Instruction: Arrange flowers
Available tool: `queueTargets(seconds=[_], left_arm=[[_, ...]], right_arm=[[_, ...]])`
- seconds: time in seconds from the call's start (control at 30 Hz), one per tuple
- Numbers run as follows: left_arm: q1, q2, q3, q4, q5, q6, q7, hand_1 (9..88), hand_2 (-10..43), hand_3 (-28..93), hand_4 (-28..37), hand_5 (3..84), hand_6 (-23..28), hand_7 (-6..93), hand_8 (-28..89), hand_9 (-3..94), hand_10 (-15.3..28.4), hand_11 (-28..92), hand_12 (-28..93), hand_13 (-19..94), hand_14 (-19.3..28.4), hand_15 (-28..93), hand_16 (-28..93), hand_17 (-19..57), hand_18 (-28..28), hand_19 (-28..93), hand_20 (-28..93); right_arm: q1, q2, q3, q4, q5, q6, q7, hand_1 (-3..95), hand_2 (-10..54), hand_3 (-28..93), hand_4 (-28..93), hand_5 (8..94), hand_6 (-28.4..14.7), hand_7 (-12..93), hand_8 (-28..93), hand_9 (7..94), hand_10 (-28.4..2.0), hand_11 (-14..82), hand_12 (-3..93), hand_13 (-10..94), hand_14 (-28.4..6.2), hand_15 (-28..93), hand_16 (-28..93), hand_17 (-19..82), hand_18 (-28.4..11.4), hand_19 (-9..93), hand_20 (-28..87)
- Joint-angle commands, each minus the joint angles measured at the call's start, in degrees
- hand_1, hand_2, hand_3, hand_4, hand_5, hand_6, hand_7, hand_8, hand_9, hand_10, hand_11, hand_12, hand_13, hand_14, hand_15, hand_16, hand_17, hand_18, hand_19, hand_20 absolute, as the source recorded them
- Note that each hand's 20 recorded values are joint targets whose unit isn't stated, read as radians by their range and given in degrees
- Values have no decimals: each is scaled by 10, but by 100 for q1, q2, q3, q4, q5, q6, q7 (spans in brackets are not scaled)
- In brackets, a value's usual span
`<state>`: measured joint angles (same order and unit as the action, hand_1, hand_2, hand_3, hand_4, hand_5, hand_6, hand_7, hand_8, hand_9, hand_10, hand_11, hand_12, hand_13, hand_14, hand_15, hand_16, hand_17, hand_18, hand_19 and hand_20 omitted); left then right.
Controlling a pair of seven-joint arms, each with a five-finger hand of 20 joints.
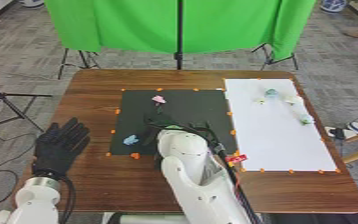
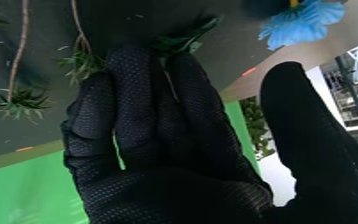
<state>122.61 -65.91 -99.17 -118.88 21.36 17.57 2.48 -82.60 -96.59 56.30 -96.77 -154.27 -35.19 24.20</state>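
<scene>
While the left hand [image 1: 62, 145] was out over the tabletop [image 1: 91, 187], left of the dark mat [image 1: 189, 97], its fingers were straight and pointed forward. Right hand [image 1: 162, 121] low over the middle of the mat: fingers extended and close together, thumb well apart from them, nothing clamped between. Green leaves [image 2: 182, 42] right at its fingertips; could not tell whether they touched. Two thin-stemmed sprigs with spiky tufts [image 2: 21, 102] were near the fingers.

Flowers, head view: pink one [image 1: 159, 99] on the far part of the mat; blue one [image 1: 131, 140] near its near left corner. White sheet [image 1: 282, 145] adjoined the mat on the right. On its far half, a bluish bloom [image 1: 271, 93], a pale yellowish one [image 1: 260, 101] near it, and a greenish-white one [image 1: 307, 120] at the right side.
</scene>
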Motion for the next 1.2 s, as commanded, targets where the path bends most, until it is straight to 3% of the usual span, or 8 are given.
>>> queueTargets(seconds=[0.03,0.43,0.8,1.2], left_arm=[[94,-41,2,36,7,5,-42,279,163,722,-283,469,103,125,-85,402,151,222,131,288,155,438,-63,-46,146,339,165],[112,-50,-1,18,-3,20,-20,278,163,723,-283,469,104,124,-85,402,151,223,130,290,157,440,-63,-46,146,339,165],[102,-44,8,27,-2,50,-8,280,163,721,-283,469,103,124,-85,401,150,223,130,290,158,441,-64,-46,146,339,165],[186,-67,-35,-3,1,51,14,279,164,721,-283,469,103,125,-85,401,151,223,130,292,157,440,-64,-46,146,339,165]], right_arm=[[-293,159,-162,-259,168,-400,-45,350,91,675,-205,698,-152,77,-113,611,-262,140,160,510,-236,640,230,281,-284,836,437],[-491,270,-395,-693,375,-573,-120,344,95,666,-199,695,-148,78,-113,614,-261,139,162,513,-237,634,236,281,-284,835,438],[-491,218,-387,-638,265,-546,-192,342,97,664,-198,689,-147,76,-111,606,-259,137,163,512,-237,635,237,279,-284,834,439],[-415,281,-334,-741,405,-201,-102,340,84,677,-197,672,-74,95,-99,590,-257,139,162,506,-241,642,236,278,-284,834,437]])
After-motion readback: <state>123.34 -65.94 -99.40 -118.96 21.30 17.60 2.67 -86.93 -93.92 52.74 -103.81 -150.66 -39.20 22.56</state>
